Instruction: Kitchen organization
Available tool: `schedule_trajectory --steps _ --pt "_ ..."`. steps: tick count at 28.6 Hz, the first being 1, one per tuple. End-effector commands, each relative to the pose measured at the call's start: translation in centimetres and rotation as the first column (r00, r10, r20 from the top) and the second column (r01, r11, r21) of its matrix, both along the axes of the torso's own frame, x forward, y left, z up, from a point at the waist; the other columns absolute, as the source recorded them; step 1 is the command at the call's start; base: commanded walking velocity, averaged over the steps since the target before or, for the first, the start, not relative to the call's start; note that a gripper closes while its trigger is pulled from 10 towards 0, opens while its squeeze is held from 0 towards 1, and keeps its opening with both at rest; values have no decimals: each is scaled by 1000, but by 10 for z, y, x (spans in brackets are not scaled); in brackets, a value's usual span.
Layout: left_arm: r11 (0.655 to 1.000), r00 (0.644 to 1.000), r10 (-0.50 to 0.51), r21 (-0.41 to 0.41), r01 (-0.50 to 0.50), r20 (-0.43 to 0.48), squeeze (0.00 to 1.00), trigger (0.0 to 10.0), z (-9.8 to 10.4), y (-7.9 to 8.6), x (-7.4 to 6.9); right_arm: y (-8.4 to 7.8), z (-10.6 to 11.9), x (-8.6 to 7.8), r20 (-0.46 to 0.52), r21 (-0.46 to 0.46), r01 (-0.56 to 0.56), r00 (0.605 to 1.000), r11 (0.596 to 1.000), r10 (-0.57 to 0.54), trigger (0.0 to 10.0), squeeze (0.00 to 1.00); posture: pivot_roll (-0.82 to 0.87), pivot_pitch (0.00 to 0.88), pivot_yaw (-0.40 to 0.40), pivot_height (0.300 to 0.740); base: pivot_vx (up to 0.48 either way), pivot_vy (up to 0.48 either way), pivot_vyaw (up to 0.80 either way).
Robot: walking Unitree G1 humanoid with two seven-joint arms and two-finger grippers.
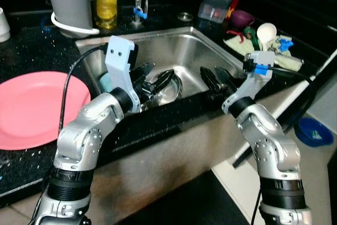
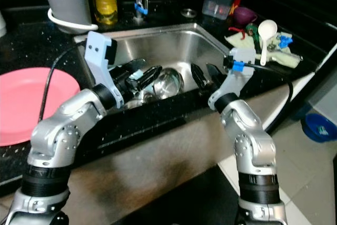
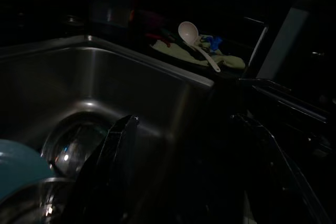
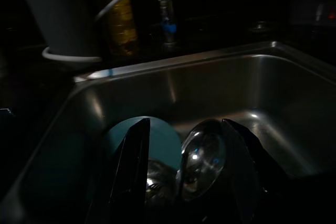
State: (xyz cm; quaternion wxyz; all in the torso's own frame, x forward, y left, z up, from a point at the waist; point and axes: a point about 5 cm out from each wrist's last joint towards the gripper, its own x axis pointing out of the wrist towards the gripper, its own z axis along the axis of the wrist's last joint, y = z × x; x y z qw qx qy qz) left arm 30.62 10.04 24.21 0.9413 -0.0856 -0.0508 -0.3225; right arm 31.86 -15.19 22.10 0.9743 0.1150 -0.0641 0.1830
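Steel bowls in the sink, both grippers poised at the near rim

Head views: the steel bowls [image 1: 167, 89] lie on the floor of the sink [image 1: 174, 43], with a teal dish [image 1: 105, 82] against them on the side toward the left arm. The left gripper [image 1: 158, 80] reaches over the sink's front edge, its black fingers spread wide, and the bowls sit just beyond and below its tips. The right gripper [image 1: 218, 80] hangs over the same edge, fingers also parted, holding nothing; from it the bowls lie off toward the left arm and a little lower. By my reading the left gripper is the nearer of the two. A pink plate [image 1: 37, 106] rests on the dark worktop [image 1: 31, 51] well behind the left gripper's elbow side, and a white ladle [image 1: 266, 31] lies on cloths beyond the right gripper.

Left wrist view: very dark. One black finger [image 3: 113, 156] rises in front of a shiny bowl [image 3: 71, 150], with the teal dish's edge just beside it; the bowl sits close under the fingertip.

Right wrist view: two fingers [image 4: 131, 171] stand well apart, framing the bowls straight ahead, the teal dish behind the one finger and a rounded steel bowl [image 4: 202, 161] between them. The bowls are round, so no long axis governs the approach; a rim grasp from above looks the likely need
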Motion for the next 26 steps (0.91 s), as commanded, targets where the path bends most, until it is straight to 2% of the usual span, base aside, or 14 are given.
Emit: schedule_trajectory --steps 1,9,13,18,21,22,24,26 --pt "1000 1000 6 13 -5 -16 0 10000 -4 0 -2 -1 -4 1 -5 -9 8 1000 1000 -8 10000 0 120 12 -143 740 -322 0 0" --pt "999 1000 28 41 -27 -10 0 10000 -5 2 -3 -1 -16 -2 -1 14 12 1000 1000 -12 10000 0 121 12 -142 740 -337 0 0" --pt "995 999 52 84 -50 -13 0 10000 -14 4 -5 -2 -37 -10 -4 105 -10 1000 994 10 10000 0 123 10 -144 740 -337 0 0" --pt "987 996 89 134 -86 -23 0 10000 -30 8 -9 -3 -56 -14 -40 100 2 999 995 2 10000 0 126 10 -145 740 -325 0 0" --pt "986 995 93 141 -89 -23 0 10000 -31 8 -10 -4 -58 -15 -41 101 3 999 995 1 10000 0 127 11 -146 740 -307 0 0" --pt "976 988 149 163 -143 -29 0 10000 -45 13 -14 -3 -71 -17 -71 82 22 997 996 -17 10000 0 129 11 -145 740 0 0 0" --pt "965 979 201 179 -190 -41 0 10000 -58 17 -19 -2 -81 -19 -95 54 34 995 998 -29 10000 0 129 11 -145 740 0 0 0" --pt "960 975 220 186 -208 -45 0 10000 -62 19 -21 -2 -84 -20 -100 43 36 995 998 -32 10000 0 129 11 -145 740 0 0 0"
